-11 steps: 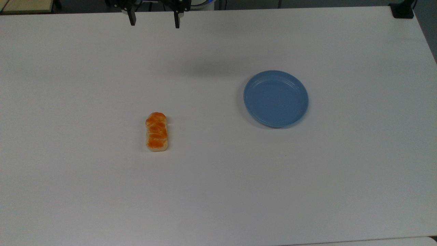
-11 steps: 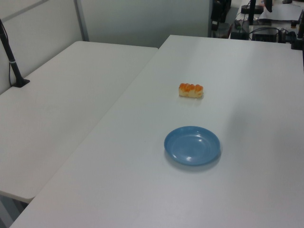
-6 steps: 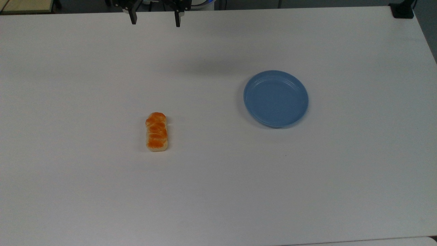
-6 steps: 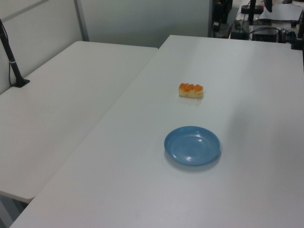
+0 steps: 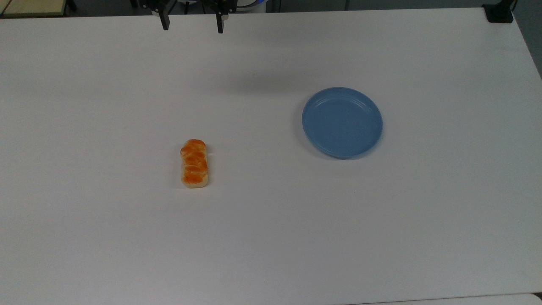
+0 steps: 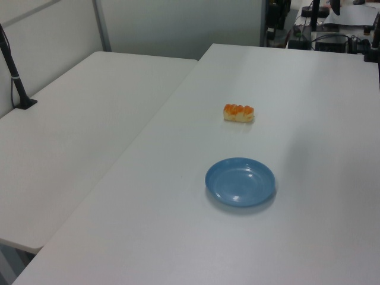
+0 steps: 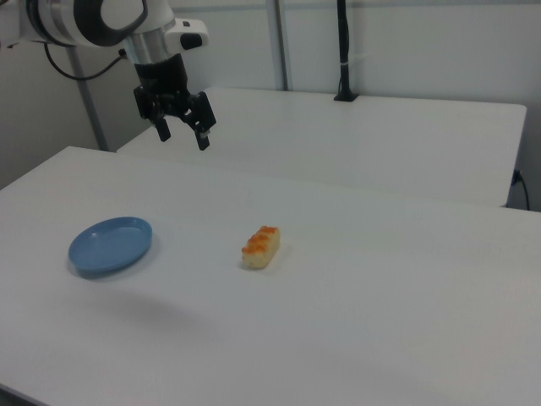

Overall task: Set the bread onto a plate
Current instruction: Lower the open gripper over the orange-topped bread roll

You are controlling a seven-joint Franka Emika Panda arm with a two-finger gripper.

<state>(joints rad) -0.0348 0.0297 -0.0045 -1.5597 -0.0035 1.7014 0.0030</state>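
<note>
**Bread alone on the table, arm held high with fingers spread**

Taking the top view from its left to its right: the bread (image 5: 194, 163) lies flat on the white table (image 5: 271, 237), glazed side up, with its long axis running from 12 to 6 o'clock. Nothing touches it, and bare table surrounds it, so a descent from above looks unobstructed. Because the loaf is narrow across, closing on its pale long sides seems the natural grip.

From the bread, the gripper (image 5: 191, 25) sits at about 12 o'clock, far up near the top view's upper edge. Its two dark fingers are spread wide apart and hold nothing. In the right view the gripper (image 7: 182, 131) hangs well above the table, fingers pointing down, which reads as a ready pose ahead of the reach. The finger gap lines up roughly across the loaf's narrow width, so little wrist turning should be needed, though that is a judgement.

Farther toward the top view's right, at about 2 o'clock from the bread and well apart from it, the plate (image 5: 342, 95) rests empty and level on the table. Its raised rim should keep the loaf from sliding off once it is set down.

No step of the task looks done yet.
</note>
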